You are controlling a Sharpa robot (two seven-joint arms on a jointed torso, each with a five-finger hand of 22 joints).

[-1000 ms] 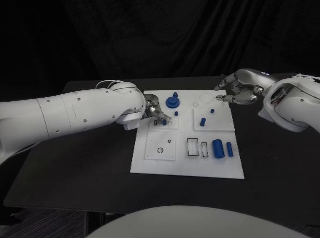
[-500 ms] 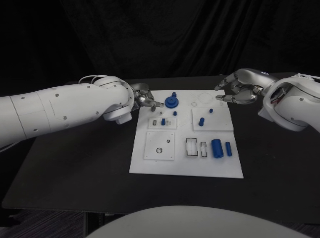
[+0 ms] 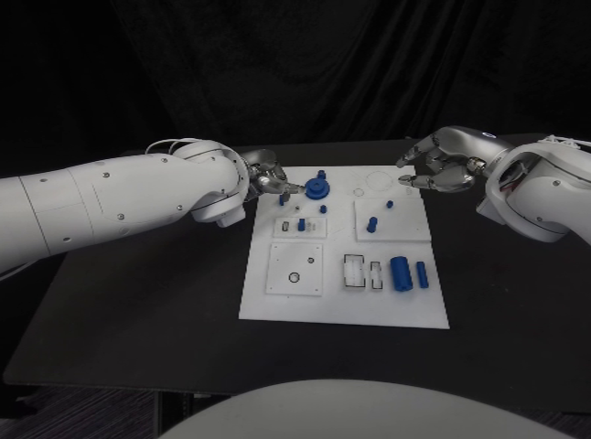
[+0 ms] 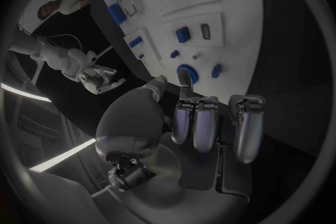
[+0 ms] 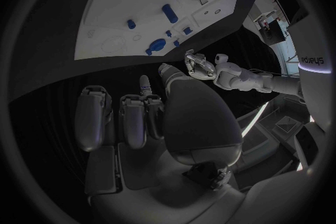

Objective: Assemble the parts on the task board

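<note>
- Left arm [image 3: 111, 206]: white, enters from the left edge of the head view and reaches to the upper middle of the frame.
- Left hand [image 3: 269, 183]: silver, at the end of that arm, in the upper centre-left of the frame; fingertips point right.
- Left wrist view: fingers [image 4: 206, 123] curled in side by side, thumb stretched forward; nothing visible in the grasp.
- Right arm [image 3: 553, 197]: white, bent, enters from the right edge in the upper right of the frame.
- Right hand [image 3: 441, 169]: silver, upper right of centre, fingers curled in and turned left.
- Right wrist view: fingers [image 5: 129, 117] folded over the palm, thumb extended; nothing held.
</note>
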